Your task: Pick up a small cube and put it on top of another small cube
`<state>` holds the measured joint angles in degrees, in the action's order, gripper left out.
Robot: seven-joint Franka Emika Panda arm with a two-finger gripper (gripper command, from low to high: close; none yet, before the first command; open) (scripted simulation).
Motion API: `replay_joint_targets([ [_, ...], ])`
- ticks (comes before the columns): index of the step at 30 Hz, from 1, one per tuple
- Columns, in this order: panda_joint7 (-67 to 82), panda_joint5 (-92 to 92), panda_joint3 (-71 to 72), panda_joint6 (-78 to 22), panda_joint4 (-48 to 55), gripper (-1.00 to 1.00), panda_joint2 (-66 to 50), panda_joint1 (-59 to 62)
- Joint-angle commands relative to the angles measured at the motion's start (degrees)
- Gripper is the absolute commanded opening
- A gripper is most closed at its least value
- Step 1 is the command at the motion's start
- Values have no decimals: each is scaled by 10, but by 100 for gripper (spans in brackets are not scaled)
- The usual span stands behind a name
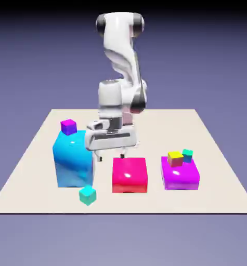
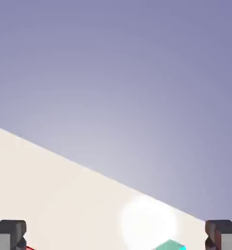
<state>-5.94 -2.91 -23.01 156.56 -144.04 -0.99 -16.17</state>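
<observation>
The small cube [image 1: 87, 195], glossy turquoise-green, rests on the table near the front edge, just in front of the big cyan block [image 1: 72, 165]. A sliver of the small cube [image 2: 170, 245] shows at the bottom edge of the hand view. A yellow cube [image 1: 174, 157] of like size sits on the magenta block [image 1: 180, 175]. My gripper [image 1: 111, 156] hangs open and empty behind the gap between the cyan and red blocks, farther back than the turquoise cube. Its grey fingertips [image 2: 8, 234] stand wide apart in the hand view, nothing between them.
A red-pink block [image 1: 129, 174] stands in the middle. A tiny dark teal cube [image 1: 187, 154] sits beside the yellow one. A small purple cube [image 1: 68, 126] tops the cyan block. The hand view shows mostly backdrop and a slanted table edge [image 2: 88, 166].
</observation>
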Motion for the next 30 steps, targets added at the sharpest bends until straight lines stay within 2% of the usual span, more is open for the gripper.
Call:
replay_joint_targets([
  [1,23,-2,-14,-11,10,0,-21,-9],
  [12,254,-20,-160,-121,118,0,-234,-108],
  [18,291,-79,-86,-38,127,0,-326,-38],
  [19,291,-79,-86,-38,127,-100,-326,-38],
  [25,241,-16,-151,-126,118,-100,-239,-96],
  [30,303,55,-54,-147,86,-100,-160,-111],
])
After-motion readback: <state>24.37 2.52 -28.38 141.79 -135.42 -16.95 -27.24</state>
